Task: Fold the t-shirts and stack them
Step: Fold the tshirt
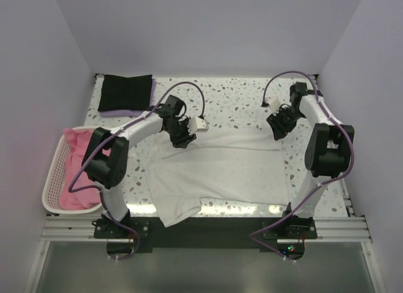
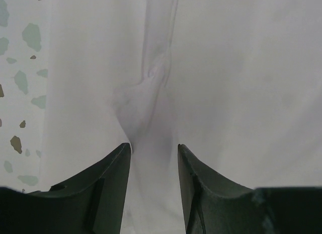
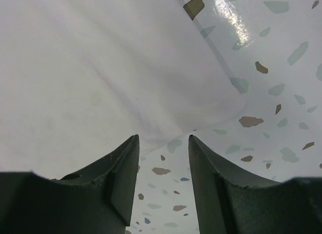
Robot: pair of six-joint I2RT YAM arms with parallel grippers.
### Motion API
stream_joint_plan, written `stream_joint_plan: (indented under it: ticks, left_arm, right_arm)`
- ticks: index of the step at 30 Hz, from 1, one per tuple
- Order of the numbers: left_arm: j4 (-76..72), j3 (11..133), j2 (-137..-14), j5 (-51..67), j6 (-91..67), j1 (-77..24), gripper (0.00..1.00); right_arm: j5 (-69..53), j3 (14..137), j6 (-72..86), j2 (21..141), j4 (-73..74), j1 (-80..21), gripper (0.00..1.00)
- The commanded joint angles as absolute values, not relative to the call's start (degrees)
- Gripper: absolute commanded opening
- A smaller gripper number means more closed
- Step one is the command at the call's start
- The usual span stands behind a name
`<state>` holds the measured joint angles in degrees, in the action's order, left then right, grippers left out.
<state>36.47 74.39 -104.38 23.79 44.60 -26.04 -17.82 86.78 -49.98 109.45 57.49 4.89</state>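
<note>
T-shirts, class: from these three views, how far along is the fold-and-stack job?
Done: a folded black shirt lies on a folded lavender shirt at the far left corner. In hand: the white shirt lies partly folded, folding unfinished; the left gripper and right gripper sit at its far edge, fingers apart, holding nothing. Left: fold and stack the white one, then the pink shirts heaped in the basket.

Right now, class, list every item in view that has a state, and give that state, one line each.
white t-shirt: partly folded
black t-shirt: folded, atop the lavender one
lavender t-shirt: folded, underneath
pink t-shirts: crumpled in basket
left gripper: open over white t-shirt
right gripper: open at its corner
</note>
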Motion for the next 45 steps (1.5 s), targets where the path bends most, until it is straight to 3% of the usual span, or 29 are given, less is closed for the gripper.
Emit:
stream_joint_plan:
  ticks: [1,7,11,18,21,23,25,28,37,45]
  left_arm:
    - [34.37,78.22,-106.34,19.52,46.41,-27.16,0.48]
    - [33.31,79.71,-108.98,17.92,46.67,-28.48,0.45]
    - [35.06,79.63,-108.99,18.90,46.67,-29.88,0.23]
    - [38.14,76.99,-103.45,19.16,44.92,-36.03,0.00]
    - [40.60,76.73,-104.06,18.28,42.02,-38.49,0.01]
    - [41.92,76.29,-104.15,18.46,41.05,-39.81,0.20]
    - [41.66,74.80,-103.28,18.46,40.43,-40.34,0.29]
    - [41.22,73.22,-101.17,18.72,40.25,-40.52,0.33]
    - [41.14,76.55,-97.91,26.62,37.62,-29.81,0.33]
    - [38.50,74.97,-101.25,23.03,34.37,-23.21,0.33]
  right_arm:
    - [-18.90,85.88,-49.04,109.69,57.75,4.57,0.48]
    - [-17.49,83.76,-49.31,111.44,56.08,4.48,0.46]
    - [-17.84,83.58,-48.78,112.24,55.99,4.48,0.44]
    - [-17.49,83.41,-49.22,111.88,56.07,4.57,0.43]
    - [-17.40,83.67,-49.31,111.62,56.42,4.57,0.43]
    - [-17.31,83.67,-49.39,111.45,56.60,4.48,0.43]
    - [-17.14,83.67,-49.48,111.18,56.78,4.48,0.43]
    - [-16.88,83.50,-49.75,110.66,56.95,4.48,0.43]
    - [-17.23,83.32,-49.83,109.78,57.57,4.48,0.40]
    - [-17.93,82.45,-48.87,109.51,57.57,3.87,0.39]
